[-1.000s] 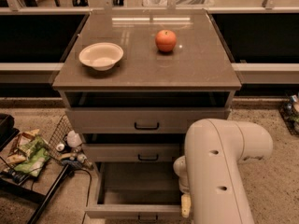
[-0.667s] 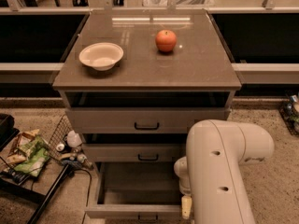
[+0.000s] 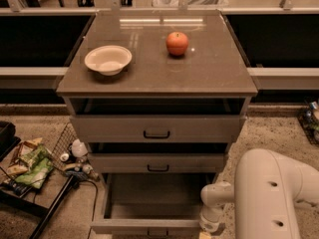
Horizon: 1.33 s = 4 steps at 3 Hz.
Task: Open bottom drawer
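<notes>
Low over speckled floor point(image 3: 281, 133) — arm point(image 3: 271, 193) bent, claw point(image 3: 205, 233) beside open bottom drawer point(image 3: 129, 226).

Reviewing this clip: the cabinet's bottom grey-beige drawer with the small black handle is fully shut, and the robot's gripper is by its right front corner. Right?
Not quite. The camera view shows the bottom grey-beige drawer pulled well out, its inside exposed. The gripper is by its right front corner.
</notes>
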Available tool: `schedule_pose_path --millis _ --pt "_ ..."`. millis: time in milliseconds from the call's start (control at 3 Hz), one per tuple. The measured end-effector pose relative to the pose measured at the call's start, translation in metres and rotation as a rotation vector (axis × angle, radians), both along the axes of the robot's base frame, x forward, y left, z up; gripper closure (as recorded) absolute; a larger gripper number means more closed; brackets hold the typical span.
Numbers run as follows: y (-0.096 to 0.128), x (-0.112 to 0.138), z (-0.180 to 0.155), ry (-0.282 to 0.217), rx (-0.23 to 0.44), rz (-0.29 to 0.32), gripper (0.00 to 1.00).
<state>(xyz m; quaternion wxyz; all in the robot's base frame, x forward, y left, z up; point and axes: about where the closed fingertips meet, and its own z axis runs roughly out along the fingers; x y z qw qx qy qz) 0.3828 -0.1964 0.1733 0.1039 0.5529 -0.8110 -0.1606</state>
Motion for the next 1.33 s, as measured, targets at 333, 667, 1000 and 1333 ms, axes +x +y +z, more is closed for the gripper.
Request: schedule_pose_path --millis 333,667,1000,1333 --pt "0.006 -0.028 0.006 0.037 0.058 -0.015 0.53" --pt "0.01 -0.047 0.018 0.041 0.099 -0.013 0.76" --pt "0.011 -0.047 0.018 0.041 0.101 -0.013 0.98" --pt "0.011 -0.048 0.018 0.043 0.101 -0.012 0.0"
